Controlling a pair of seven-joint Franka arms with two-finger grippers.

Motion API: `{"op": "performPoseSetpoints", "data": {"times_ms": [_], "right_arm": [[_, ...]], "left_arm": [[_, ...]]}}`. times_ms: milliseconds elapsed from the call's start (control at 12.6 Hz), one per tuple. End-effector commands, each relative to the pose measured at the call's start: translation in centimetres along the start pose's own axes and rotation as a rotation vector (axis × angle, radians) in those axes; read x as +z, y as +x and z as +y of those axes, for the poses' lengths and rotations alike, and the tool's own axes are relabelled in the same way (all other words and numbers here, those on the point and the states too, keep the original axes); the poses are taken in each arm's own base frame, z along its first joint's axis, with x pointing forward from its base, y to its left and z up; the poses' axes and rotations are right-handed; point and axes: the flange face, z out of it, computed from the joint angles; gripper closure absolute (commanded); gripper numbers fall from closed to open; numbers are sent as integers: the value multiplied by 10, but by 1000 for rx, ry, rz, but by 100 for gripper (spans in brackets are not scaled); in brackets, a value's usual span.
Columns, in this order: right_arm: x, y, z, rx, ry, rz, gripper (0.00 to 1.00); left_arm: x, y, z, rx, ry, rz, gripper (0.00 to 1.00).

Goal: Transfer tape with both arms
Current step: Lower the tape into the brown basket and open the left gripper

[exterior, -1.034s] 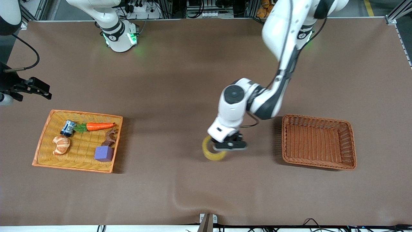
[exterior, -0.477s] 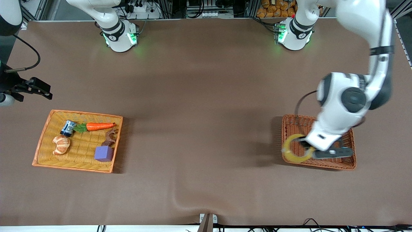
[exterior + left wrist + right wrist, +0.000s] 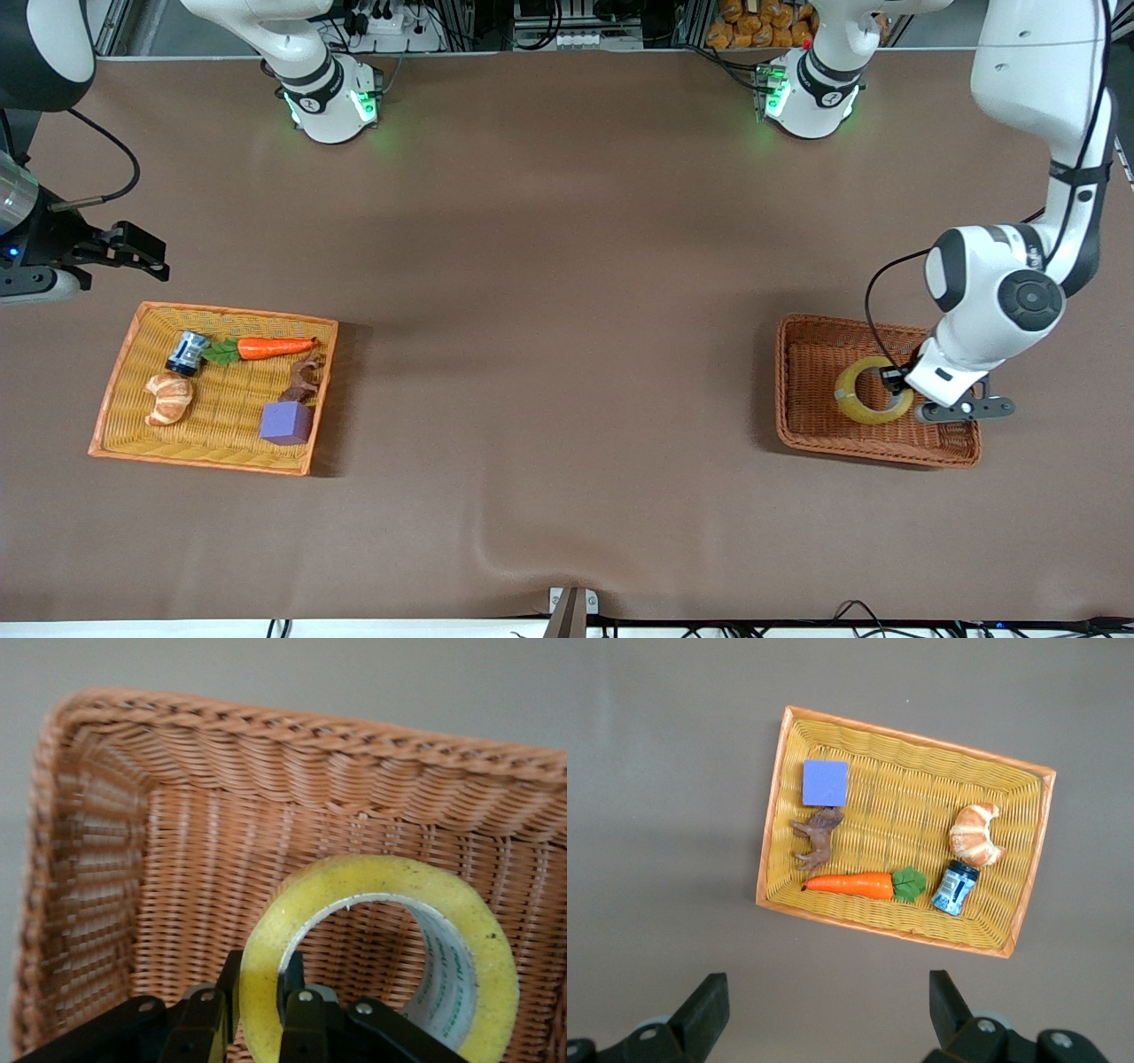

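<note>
The tape (image 3: 873,391), a yellowish ring with a grey core, is inside the brown wicker basket (image 3: 788,381) at the left arm's end of the table. My left gripper (image 3: 893,379) is shut on the ring's wall, one finger inside the hole and one outside. In the left wrist view the tape (image 3: 381,877) stands between the fingers of the left gripper (image 3: 259,992), low over the basket's floor (image 3: 266,753). I cannot tell whether the tape touches it. My right gripper (image 3: 146,252) is open and empty, over bare table beside the yellow basket (image 3: 115,390). The right wrist view also shows it (image 3: 828,992).
The yellow basket (image 3: 775,815) at the right arm's end holds a purple cube (image 3: 285,423), a carrot (image 3: 275,346), a croissant (image 3: 168,398), a small can (image 3: 187,352) and a brown animal figure (image 3: 302,379). Brown cloth covers the table.
My left arm carried the tape from over the table's middle to the brown basket and lowered it inside. My right gripper shifted slightly toward the table's middle.
</note>
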Motion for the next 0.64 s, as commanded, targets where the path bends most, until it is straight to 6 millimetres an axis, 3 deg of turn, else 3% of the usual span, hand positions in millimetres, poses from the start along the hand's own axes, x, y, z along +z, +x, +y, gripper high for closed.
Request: {"op": "performPoseSetpoints", "data": {"times_ms": [0,80,318,557], "right_arm": [[-17,4,4,32,0,42,0],[-19,5,2,75,0,53,0],[-22,6,0,172,29,69,0],[-21,5,1,179,44,66,0]], "left_arm": [[-29,11,-1,65,3,56,0],[-47,17,-3,94,5,83,0],[-129,33,-24,73,4,197,0],[-222,38,-33,56,-4,182,0]]}}
